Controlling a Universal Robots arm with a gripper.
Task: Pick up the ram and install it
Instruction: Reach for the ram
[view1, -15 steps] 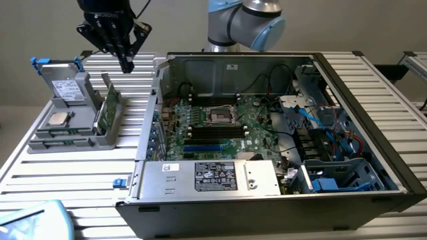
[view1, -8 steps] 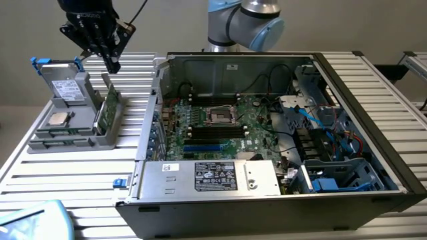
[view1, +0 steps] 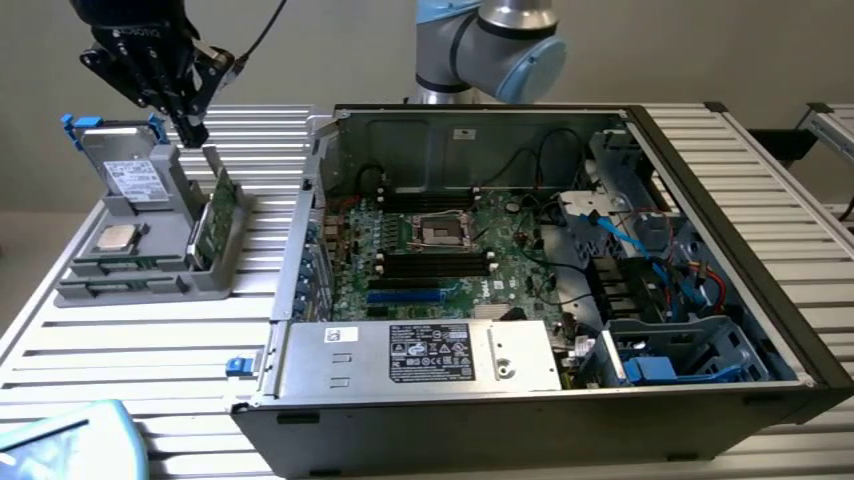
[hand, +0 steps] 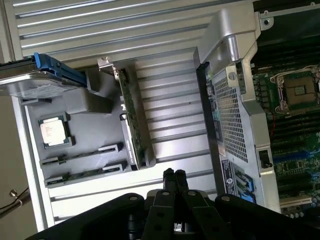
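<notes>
Two ram sticks, thin and green, stand on their long edges in the front grooves of a grey parts holder (view1: 160, 283); one ram stick (view1: 118, 266) (hand: 80, 155) sits just behind the other (view1: 114, 290) (hand: 84, 173). My gripper (view1: 195, 133) (hand: 174, 174) hangs above the holder's back end, over the upright taller green card (view1: 214, 212) (hand: 132, 117). Its fingers are shut together with nothing between them. It is well above and apart from the ram sticks. The open computer case (view1: 694, 300) shows the motherboard with long black slots (view1: 434, 262).
The holder also carries a hard drive with blue tabs (view1: 127, 165) and a square silver processor (view1: 118, 238) (hand: 54, 131). The case's side wall (view1: 304, 230) rises between holder and motherboard. A power supply (view1: 427, 352) and cables fill the case's front and right.
</notes>
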